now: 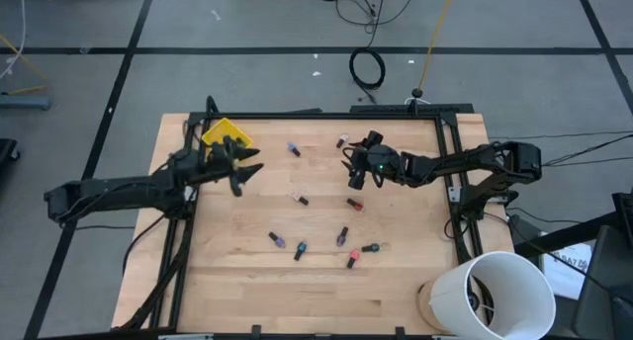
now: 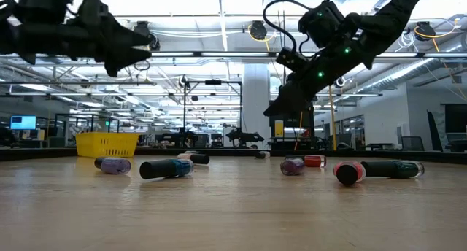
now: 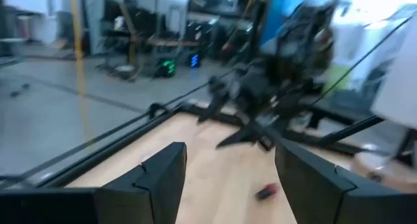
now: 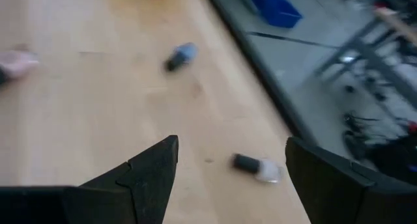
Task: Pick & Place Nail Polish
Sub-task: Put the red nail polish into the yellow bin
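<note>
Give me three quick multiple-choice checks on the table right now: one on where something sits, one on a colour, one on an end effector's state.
1. Where is the small bin?
A. near the table's far left corner
B. near the table's middle
C. beside the white bucket

2. What colour is that bin?
A. blue
B. yellow
C. red

3. How is the right end effector?
A. shut on a bottle
B. open and empty, above the table
C. resting inside the bin

Answers:
1 A, the high view shows it by the far left corner, next to the left end effector.
2 B, yellow in both the high and low views.
3 B, its wrist view shows the fingers apart with a bottle lying on the wood in view between them.
</note>
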